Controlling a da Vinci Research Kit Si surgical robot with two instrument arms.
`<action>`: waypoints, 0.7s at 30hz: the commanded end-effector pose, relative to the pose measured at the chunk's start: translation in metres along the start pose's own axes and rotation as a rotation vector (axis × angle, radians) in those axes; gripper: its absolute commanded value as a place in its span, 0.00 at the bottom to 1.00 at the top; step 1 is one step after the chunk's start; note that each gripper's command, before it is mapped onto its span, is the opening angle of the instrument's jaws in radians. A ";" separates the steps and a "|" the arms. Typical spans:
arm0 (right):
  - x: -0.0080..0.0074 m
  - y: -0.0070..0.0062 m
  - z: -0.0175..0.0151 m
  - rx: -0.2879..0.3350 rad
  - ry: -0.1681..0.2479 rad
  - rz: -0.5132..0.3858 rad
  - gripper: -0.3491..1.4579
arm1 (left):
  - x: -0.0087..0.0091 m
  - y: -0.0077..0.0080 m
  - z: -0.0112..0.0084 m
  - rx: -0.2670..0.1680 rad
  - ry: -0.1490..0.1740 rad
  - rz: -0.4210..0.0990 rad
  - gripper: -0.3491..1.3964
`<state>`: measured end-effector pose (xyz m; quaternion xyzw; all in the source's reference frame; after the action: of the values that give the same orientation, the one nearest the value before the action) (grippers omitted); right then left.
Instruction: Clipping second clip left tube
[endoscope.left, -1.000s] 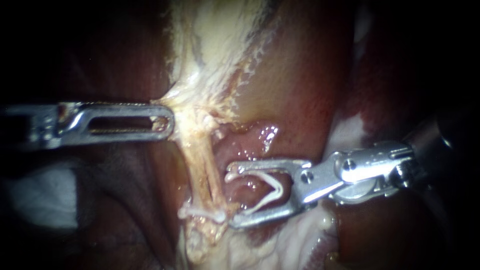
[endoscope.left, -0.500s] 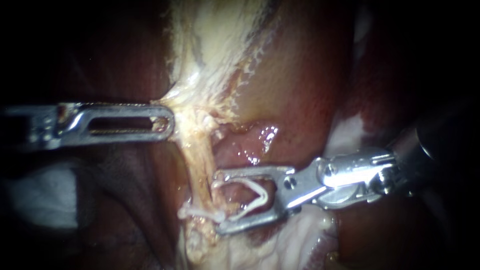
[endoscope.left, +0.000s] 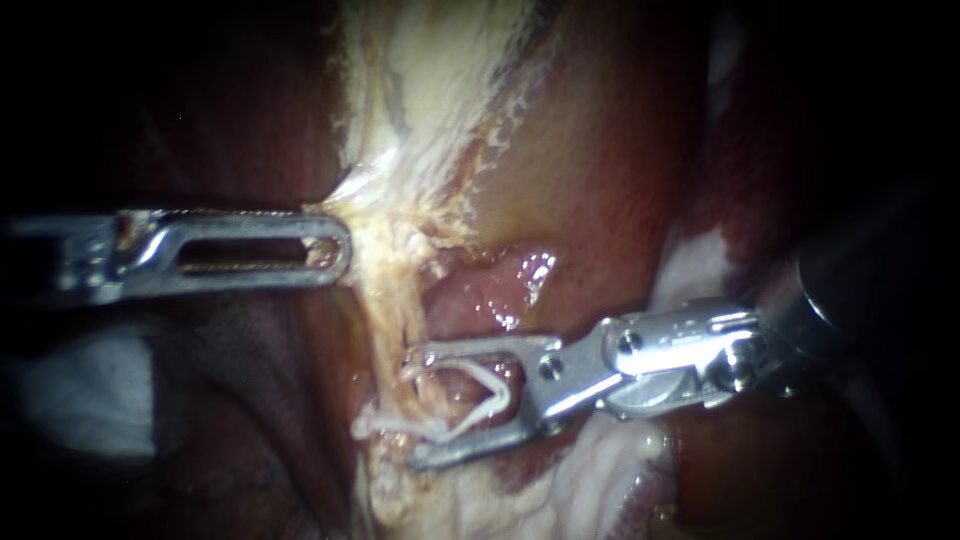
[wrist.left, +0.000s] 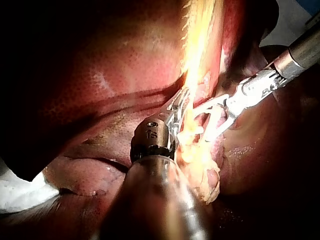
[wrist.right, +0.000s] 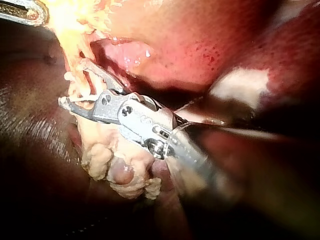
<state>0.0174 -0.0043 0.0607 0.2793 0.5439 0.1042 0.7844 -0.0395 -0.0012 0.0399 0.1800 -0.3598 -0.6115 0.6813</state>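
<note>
one shut white clip (endoscope.left: 400, 427) crosses the pale stringy tube (endoscope.left: 398, 320). jaws of my right instrument (endoscope.left: 412, 408) hold a second white v-shaped clip (endoscope.left: 485, 392) astride it, wide and unsqueezed; my left instrument (endoscope.left: 338, 250) pinches pale tissue (endoscope.left: 385, 222)

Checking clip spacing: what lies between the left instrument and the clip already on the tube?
Endoscope view: bare pale tube, then the right instrument's open clip reaching it beside that clip.

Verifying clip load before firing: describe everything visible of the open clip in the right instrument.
The open clip is a thin, glossy white V, plastic-looking. Its apex points toward the hinge of the right instrument, whose jaws hold its two spread legs. Its mouth straddles the pale tube, just above the closed clip across that tube in the endoscope view.
</note>
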 end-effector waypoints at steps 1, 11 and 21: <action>0.0000 0.0001 0.0002 -0.001 0.000 0.002 0.51 | 0.0000 -0.0001 0.0000 0.000 0.001 -0.001 0.00; 0.0005 0.0004 0.0013 -0.005 -0.002 0.003 0.51 | 0.0003 -0.0012 -0.0003 0.008 0.007 -0.004 0.00; 0.0011 -0.0008 0.0025 0.088 0.024 0.024 0.50 | 0.0003 -0.0011 -0.0002 0.008 0.006 -0.003 0.00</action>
<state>0.0201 -0.0053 0.0598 0.3236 0.5537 0.0917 0.7618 -0.0401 -0.0017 0.0389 0.1851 -0.3596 -0.6108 0.6807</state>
